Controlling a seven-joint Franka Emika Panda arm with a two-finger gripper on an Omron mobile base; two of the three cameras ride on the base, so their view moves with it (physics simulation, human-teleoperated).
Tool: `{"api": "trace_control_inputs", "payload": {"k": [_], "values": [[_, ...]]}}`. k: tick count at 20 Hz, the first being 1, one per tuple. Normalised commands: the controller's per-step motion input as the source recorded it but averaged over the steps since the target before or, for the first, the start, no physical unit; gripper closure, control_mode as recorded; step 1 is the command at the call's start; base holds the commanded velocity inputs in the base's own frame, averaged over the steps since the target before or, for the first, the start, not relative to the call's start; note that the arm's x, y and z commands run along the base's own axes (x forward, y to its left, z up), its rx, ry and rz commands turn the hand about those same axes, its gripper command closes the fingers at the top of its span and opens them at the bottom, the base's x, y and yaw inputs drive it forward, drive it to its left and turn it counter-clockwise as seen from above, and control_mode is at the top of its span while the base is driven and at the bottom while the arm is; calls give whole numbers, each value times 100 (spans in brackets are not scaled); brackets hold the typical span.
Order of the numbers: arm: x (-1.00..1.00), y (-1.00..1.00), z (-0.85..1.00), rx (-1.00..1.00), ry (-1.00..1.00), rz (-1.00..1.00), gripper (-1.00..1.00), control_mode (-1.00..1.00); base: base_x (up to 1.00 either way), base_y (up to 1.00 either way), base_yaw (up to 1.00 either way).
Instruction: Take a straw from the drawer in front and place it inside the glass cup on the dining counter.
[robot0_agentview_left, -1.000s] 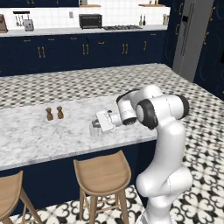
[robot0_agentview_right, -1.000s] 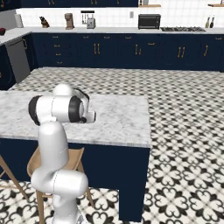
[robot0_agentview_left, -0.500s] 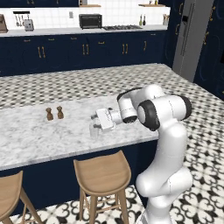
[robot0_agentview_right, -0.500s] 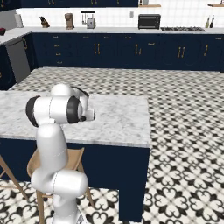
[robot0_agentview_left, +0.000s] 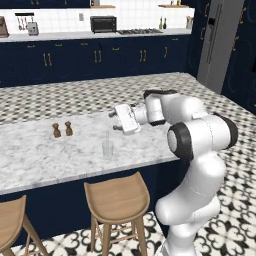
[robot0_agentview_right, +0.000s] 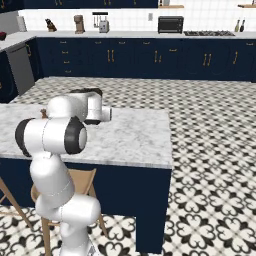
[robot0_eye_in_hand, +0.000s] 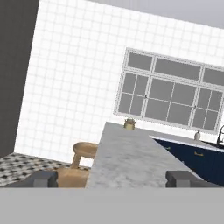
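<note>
Nearest me, two wooden stools (robot0_agentview_left: 117, 192) stand under the edge of the marble worktop (robot0_agentview_left: 45, 157). On it stands the glass cup (robot0_agentview_left: 107, 149), upright, with the thin pale straw (robot0_agentview_left: 107, 137) sticking up out of it. My tool (robot0_agentview_left: 113, 120) hangs just above and beyond the cup, clear of the straw, pointing along the worktop; its fingertips (robot0_eye_in_hand: 43, 178) stand wide apart with nothing between them. Farther left sit two small brown shakers (robot0_agentview_left: 62, 130), side by side.

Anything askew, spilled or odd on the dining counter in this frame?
Nothing stands out. The glass cup stands upright on the dining counter with the straw inside it, and two brown shakers stand upright nearby.
</note>
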Motion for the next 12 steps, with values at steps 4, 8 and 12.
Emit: {"api": "trace_control_inputs", "payload": {"k": [4,8,12], "values": [[-67,-8,80,-11,-26,0,-100,-100,0,0,0],[-99,0,25,-28,-34,0,-100,-100,0,0,0],[-100,2,0,-38,-35,0,-100,-100,0,0,0]]}}
